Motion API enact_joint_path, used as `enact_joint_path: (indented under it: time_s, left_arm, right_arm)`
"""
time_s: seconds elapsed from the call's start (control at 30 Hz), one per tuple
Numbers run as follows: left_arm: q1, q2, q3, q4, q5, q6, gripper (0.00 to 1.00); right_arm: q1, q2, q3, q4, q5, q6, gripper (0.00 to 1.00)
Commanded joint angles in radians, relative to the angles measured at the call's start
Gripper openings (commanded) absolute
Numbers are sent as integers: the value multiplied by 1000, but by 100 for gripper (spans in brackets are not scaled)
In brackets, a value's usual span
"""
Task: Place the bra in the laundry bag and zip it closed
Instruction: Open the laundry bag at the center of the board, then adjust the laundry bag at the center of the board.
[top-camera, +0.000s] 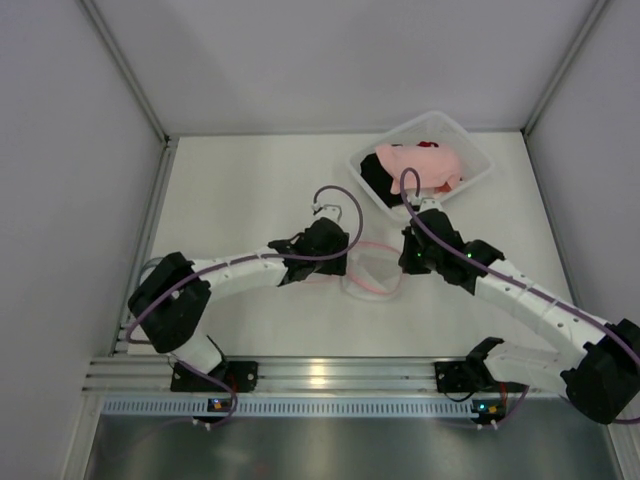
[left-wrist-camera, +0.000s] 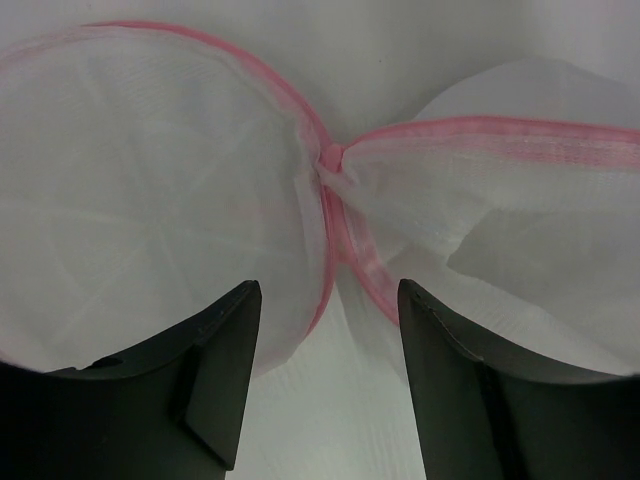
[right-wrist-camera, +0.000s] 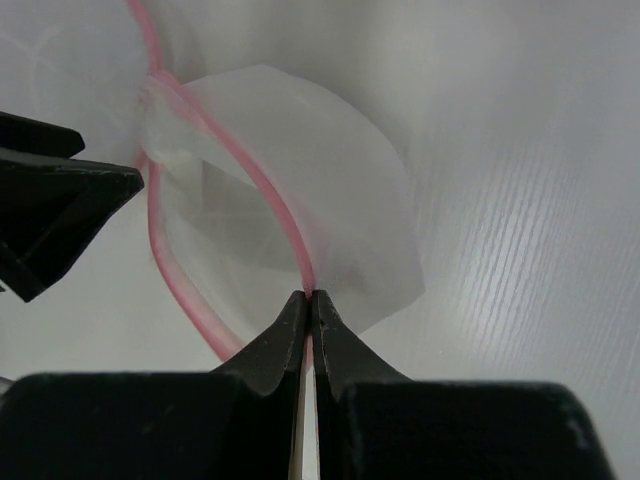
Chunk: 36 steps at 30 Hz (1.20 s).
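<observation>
The laundry bag (top-camera: 372, 272), white mesh with a pink rim, lies on the table between both grippers. My right gripper (right-wrist-camera: 310, 293) is shut on the bag's pink rim (right-wrist-camera: 285, 215); in the top view it (top-camera: 403, 270) sits at the bag's right side. My left gripper (left-wrist-camera: 328, 285) is open, and its fingers straddle the pinched pink seam (left-wrist-camera: 335, 170) without touching it; from above it (top-camera: 347, 262) sits at the bag's left edge. The bra (top-camera: 420, 165) appears as pink fabric in the white bin (top-camera: 470, 135), far right.
Dark clothing (top-camera: 378, 180) also lies in the bin beside the pink fabric. Grey walls close in the table on the left, back and right. A metal rail (top-camera: 330, 375) runs along the near edge by the arm bases.
</observation>
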Motion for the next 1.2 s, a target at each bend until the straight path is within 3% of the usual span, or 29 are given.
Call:
enact_joint_path:
  time_s: [0.0, 0.23, 0.3, 0.37, 0.43, 0.47, 0.53, 0.73, 0.97, 1.17]
  left_arm:
    - [6, 56, 25, 147, -20, 24, 63]
    - [32, 145, 49, 239, -2, 29, 52]
    - [32, 177, 60, 239, 2, 37, 45]
    - [32, 199, 68, 240, -5, 38, 31]
    - [32, 209, 69, 247, -8, 35, 24]
    - [32, 215, 69, 248, -8, 37, 13]
    - [33, 209, 71, 248, -1, 34, 1]
    - [61, 59, 95, 185, 84, 61, 0]
    - [85, -99, 222, -88, 182, 178, 0]
    - [88, -96, 379, -364, 259, 241, 0]
  right_arm:
    - [-12, -7, -5, 61, -9, -15, 0]
    - [-24, 22, -14, 92, -32, -15, 0]
    - [-29, 24, -14, 93, -33, -21, 0]
    - [-38, 28, -11, 95, -35, -25, 0]
    - [-42, 28, -9, 97, -38, -27, 0]
    - [-45, 28, -11, 98, -38, -30, 0]
    - [-55, 30, -11, 100, -45, -33, 0]
    - [-81, 39, -9, 98, -50, -35, 0]
    - [-133, 82, 47, 90, -55, -18, 0]
    - [-153, 68, 168, 74, -70, 4, 0]
